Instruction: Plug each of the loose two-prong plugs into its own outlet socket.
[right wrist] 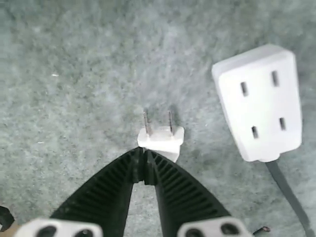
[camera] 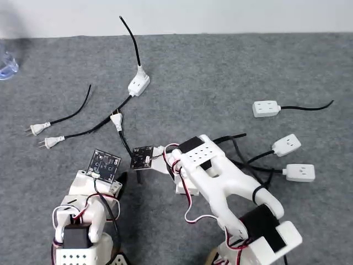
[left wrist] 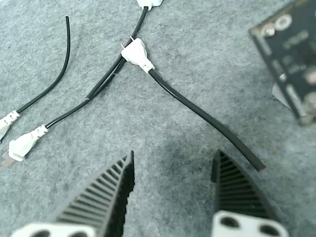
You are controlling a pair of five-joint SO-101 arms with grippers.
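Note:
A white two-prong plug (camera: pixel 116 120) lies on the grey carpet, its black cable trailing back toward the arms. In the right wrist view my right gripper (right wrist: pixel 143 152) is shut, its tips lined up just behind that plug (right wrist: pixel 161 137), whose prongs point away. The left wrist view has another plug (left wrist: pixel 135 51) lying free with no fingers on it. A white double socket (camera: pixel 138 84) (right wrist: pixel 259 101) sits just beyond it. My left gripper (left wrist: pixel 175 155) is open above bare carpet beside the cable's loose end. Two more plugs (camera: pixel 36 130) (camera: pixel 51 142) lie at the left.
Three white sockets (camera: pixel 266 108) (camera: pixel 287 144) (camera: pixel 299 172) lie at the right, the black cables of the nearer two tangled beside the right arm (camera: pixel 204 157). A clear container (camera: pixel 5 66) stands at the left edge. A pale wall bounds the back of the carpet.

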